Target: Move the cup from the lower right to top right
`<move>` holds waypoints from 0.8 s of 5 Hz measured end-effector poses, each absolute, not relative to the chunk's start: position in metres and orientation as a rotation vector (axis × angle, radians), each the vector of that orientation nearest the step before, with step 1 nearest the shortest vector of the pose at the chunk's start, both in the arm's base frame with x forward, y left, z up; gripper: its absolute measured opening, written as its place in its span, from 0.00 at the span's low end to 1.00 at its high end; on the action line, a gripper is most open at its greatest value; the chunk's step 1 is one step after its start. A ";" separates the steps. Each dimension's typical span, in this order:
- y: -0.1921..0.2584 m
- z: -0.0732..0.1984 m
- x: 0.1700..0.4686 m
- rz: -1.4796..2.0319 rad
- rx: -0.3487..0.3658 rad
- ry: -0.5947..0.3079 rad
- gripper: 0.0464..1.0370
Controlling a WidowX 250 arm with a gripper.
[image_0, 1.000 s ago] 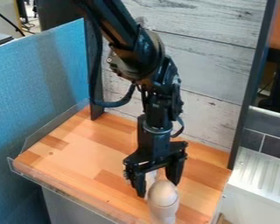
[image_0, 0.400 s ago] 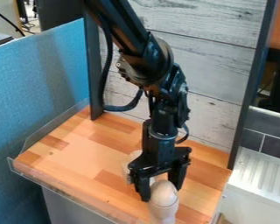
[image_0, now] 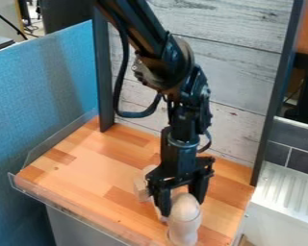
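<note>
The black two-finger gripper (image_0: pixel 182 206) hangs over the front right part of the wooden tabletop (image_0: pixel 86 163), its fingers apart, with a smooth, pale, round-topped object (image_0: pixel 184 221) at their tips. This is probably the cup, though no open rim can be made out; it stands near the tabletop's front right corner. Whether it sits squarely between the fingers or slightly to the camera side, cannot be told. A pale, blocky wooden piece (image_0: pixel 142 185) lies just beside the gripper, toward the left edge. The step in hand looks like securing the grasp and starting to carry the object off. To do it well, keep both fingers around the body below the rounded top, since a pinch high on that curve could slip off or tip the object toward the front edge. Keep the left finger clear of the blocky piece, and hold gently so that both sides bear evenly. Then lift enough to clear the surface, carry it toward the back right corner, and set it upright before letting go.
</note>
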State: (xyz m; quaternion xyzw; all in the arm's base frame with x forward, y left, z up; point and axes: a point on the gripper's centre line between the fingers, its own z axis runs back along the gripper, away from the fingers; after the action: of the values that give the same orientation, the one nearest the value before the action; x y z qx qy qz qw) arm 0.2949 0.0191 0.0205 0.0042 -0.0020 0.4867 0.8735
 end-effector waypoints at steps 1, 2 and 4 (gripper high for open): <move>0.024 0.043 0.314 1.052 -0.037 0.001 0.82; 0.032 0.056 0.337 1.095 -0.060 0.028 0.82; 0.043 0.031 0.379 1.208 0.003 0.092 0.82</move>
State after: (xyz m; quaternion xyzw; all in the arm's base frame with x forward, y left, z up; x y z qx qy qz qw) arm 0.3792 0.0432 0.0306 0.0014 0.0431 0.5675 0.8222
